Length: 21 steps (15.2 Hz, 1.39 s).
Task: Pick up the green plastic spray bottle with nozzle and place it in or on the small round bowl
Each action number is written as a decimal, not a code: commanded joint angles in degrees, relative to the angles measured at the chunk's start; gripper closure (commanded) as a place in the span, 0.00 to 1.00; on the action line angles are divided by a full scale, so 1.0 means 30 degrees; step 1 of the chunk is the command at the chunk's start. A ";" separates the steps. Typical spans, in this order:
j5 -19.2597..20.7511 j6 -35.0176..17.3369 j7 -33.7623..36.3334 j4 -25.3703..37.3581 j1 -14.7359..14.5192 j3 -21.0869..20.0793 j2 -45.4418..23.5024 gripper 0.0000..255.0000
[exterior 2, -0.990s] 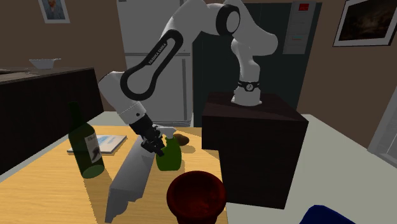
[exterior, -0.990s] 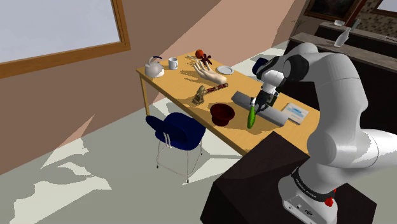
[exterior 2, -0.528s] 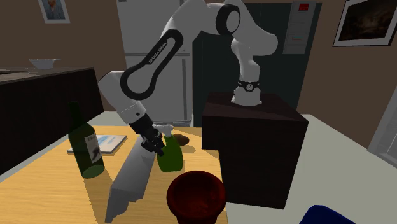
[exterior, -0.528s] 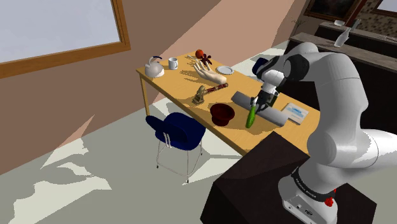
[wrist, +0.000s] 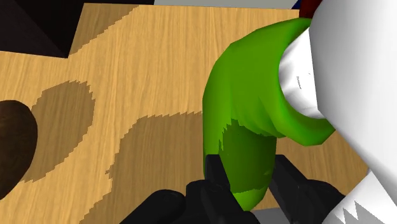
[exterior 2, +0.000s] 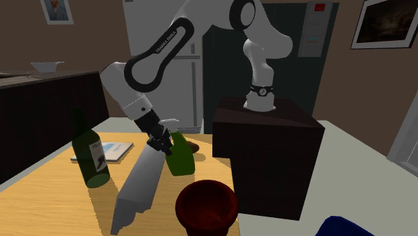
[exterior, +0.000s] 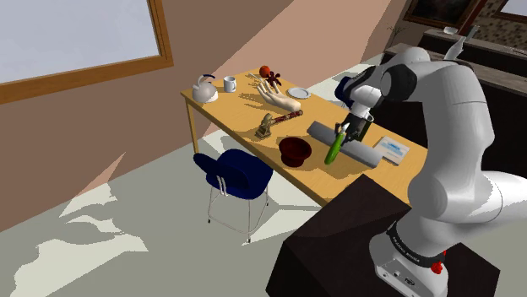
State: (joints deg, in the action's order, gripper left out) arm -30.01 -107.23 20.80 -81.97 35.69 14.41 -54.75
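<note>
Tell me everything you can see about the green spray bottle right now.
The green spray bottle looks like smooth, glossy plastic, with a rounded body narrowing toward its upper end. The black gripper is shut on that narrow end, clasping it from both sides. The bottle hangs tilted, apparently just clear of the wooden table, beside a long grey block and short of the dark red bowl.

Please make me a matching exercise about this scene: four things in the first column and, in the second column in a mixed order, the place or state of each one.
Column one
1. green spray bottle
2. dark red bowl
3. blue chair
4. white mug

Column two
A. beside the teapot
B. on the floor, next to the table
C. clasped by the end effector
D. on the table, near the edge where the chair stands

Pairs: 1-C, 2-D, 3-B, 4-A
</note>
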 commanded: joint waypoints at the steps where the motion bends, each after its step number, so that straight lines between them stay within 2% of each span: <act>1: 0.0072 0.0173 0.0068 -0.0257 -0.0068 0.0085 0.0470 1.00; 21: 0.0913 0.2802 0.0998 -0.1009 -0.0454 0.0733 0.4018 1.00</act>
State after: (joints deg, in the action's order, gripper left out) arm -27.41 -99.28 23.64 -84.96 34.37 16.51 -43.21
